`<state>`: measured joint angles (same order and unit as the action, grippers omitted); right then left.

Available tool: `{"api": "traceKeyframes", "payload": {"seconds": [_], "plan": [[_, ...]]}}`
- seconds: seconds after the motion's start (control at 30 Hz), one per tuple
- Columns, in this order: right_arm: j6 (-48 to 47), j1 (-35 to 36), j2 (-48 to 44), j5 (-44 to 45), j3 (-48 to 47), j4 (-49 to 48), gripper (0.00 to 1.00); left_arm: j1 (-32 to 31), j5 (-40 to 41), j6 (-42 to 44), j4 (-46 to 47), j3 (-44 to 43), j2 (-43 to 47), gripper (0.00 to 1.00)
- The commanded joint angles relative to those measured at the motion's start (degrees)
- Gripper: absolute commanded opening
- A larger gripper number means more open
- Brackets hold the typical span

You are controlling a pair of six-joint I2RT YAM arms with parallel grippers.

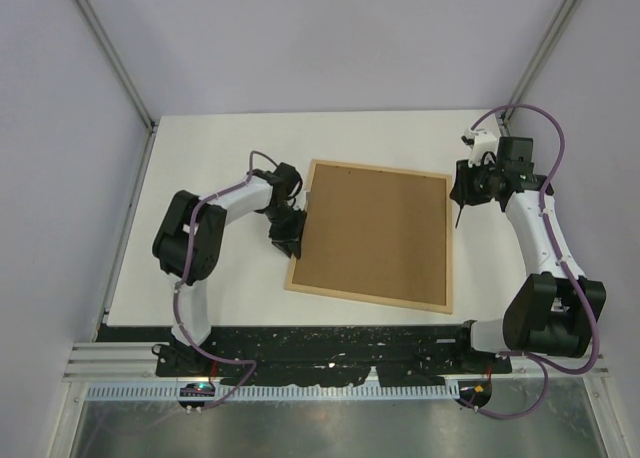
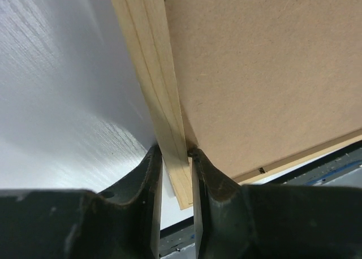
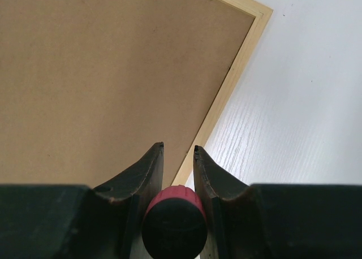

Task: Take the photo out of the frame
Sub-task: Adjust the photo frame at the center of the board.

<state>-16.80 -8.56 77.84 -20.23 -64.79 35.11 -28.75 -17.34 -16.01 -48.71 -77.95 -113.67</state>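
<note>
White table (image 1: pixel 215 143) between pale lilac walls (image 1: pixel 320 38).

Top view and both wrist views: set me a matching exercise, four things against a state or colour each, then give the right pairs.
Things:
1. frame
2. left gripper
3. right gripper
4. table

States:
A. white
B. closed on a red-handled screwdriver
C. lying back up, brown board showing
D. pinching the frame's wooden edge

Pairs: 1-C, 2-D, 3-B, 4-A
</note>
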Motion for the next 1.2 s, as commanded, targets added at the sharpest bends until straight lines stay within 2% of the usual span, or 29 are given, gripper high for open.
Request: {"api": "traceKeyframes", "payload": {"seconds": [0.0, 0.57, 1.07, 1.17], "plan": [[-1.13, 0.3, -1.03, -1.3, -0.59, -1.89, 0.08, 2.29, -4.18, 0.81, 6.43, 3.77, 0.9, 0.0], [0.8, 0.3, 1.79, -8.95, -4.2, 1.36, 0.08, 8.71, -15.17, -3.15, 19.17, 13.61, 5.65, 0.0], [0.54, 0.3, 0.47, -8.25, -3.93, 1.98, 0.08, 11.44, -19.57, -5.26, 21.81, 14.67, 9.34, 0.0], [0.27, 0.3, 0.12, -7.37, -4.02, 2.24, 0.08, 12.75, -20.45, -5.08, 21.55, 15.02, 11.09, 0.15]]}}
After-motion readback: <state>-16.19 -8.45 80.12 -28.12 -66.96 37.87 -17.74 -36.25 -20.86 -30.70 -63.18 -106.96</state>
